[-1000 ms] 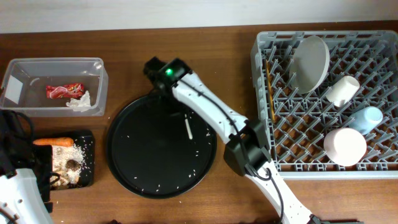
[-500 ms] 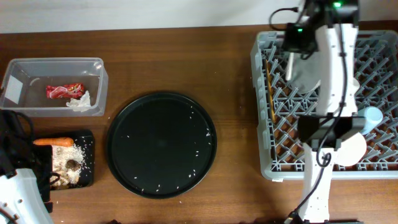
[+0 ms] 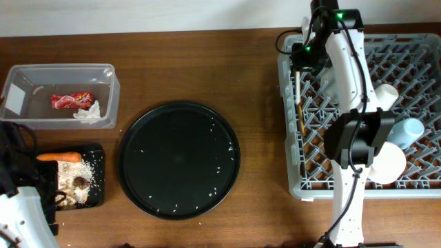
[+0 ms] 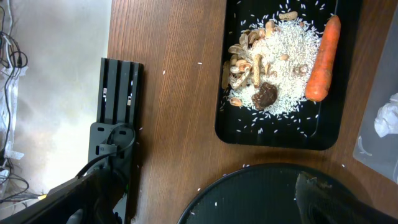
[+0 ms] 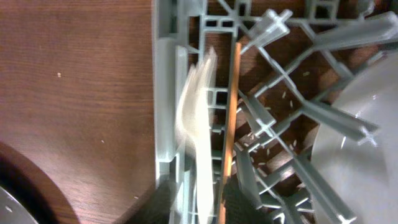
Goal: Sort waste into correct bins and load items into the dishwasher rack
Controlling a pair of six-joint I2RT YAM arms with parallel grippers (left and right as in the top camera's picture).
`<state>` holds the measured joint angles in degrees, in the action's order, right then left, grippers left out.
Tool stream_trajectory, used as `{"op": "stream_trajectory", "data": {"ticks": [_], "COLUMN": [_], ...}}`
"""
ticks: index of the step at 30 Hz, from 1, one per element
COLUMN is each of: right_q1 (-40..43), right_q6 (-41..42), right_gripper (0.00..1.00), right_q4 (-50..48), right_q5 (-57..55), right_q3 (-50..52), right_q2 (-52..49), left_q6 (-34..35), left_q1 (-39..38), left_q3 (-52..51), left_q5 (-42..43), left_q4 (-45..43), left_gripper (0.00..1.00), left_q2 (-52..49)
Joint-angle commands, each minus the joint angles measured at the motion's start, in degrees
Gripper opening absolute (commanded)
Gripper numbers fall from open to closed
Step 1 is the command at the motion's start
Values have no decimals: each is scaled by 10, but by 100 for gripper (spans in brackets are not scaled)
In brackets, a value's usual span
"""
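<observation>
At the dishwasher rack's [image 3: 288, 148] wall that faces the round black tray [image 3: 138, 179], the right claw [image 5: 199, 204] hangs low over the white fork [image 5: 196, 124]. The fork lies lengthwise in the channel just inside that wall, with the wooden chopsticks [image 5: 231, 130] alongside it on the rack's inner side. The claw's fingers flank the fork's handle, but the wrist view is smeared there and I cannot tell whether they pinch it or stand clear of it. I judge the step in hand to be seating the fork, likely the last of the items, since the white plate [image 5: 354, 143], white cup [image 3: 387, 93], pale blue cup [image 3: 412, 129] and white bowl [image 3: 389, 162] all sit deeper inside the rack. To do it well, the fork should be kept parallel to the wall and settled fully into the channel before the fingers part, so it does not tip over the rim onto the surface [image 3: 262, 69]. The opening should be small, because the chopsticks lie just beside and a wide finger could knock them. The lift afterwards wants to go straight up, clear of the tines. Well away from the rack, the left claw [image 4: 208, 186] is spread wide with nothing between its fingers, near the shallow black tray [image 4: 280, 140] holding the rice [image 4: 286, 56] and carrot [image 4: 322, 59].
</observation>
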<state>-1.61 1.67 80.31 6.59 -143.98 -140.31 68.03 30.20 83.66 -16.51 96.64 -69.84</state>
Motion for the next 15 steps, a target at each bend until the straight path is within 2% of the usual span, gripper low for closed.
{"op": "stream_trajectory", "data": {"ticks": [1,3,6,11,14,15], "right_q1": [-3,-3,-3,-3,-9,-21], "right_q6": [0,1,21,68,99,99], "right_gripper": [60,66,63,60,60,61], "right_q4": [4,22,65,170,170,170], "right_q5": [3,3,4,5,14,34], "right_q3": [5,2,-20,-42,-6,36], "right_q2": [10,13,42,176,260,303], "left_q6": [7,7,7,7,7,7], "left_q1": [3,3,3,3,3,3], "left_q3": [-2,-2,-2,-2,-2,-2], "left_q5": [-2,-2,-2,-2,-2,-2], "left_q4": [1,1,1,1,1,1], "left_gripper": [99,99,99,99,99,99], "left_q2": [7,7,7,7,7,7]}}
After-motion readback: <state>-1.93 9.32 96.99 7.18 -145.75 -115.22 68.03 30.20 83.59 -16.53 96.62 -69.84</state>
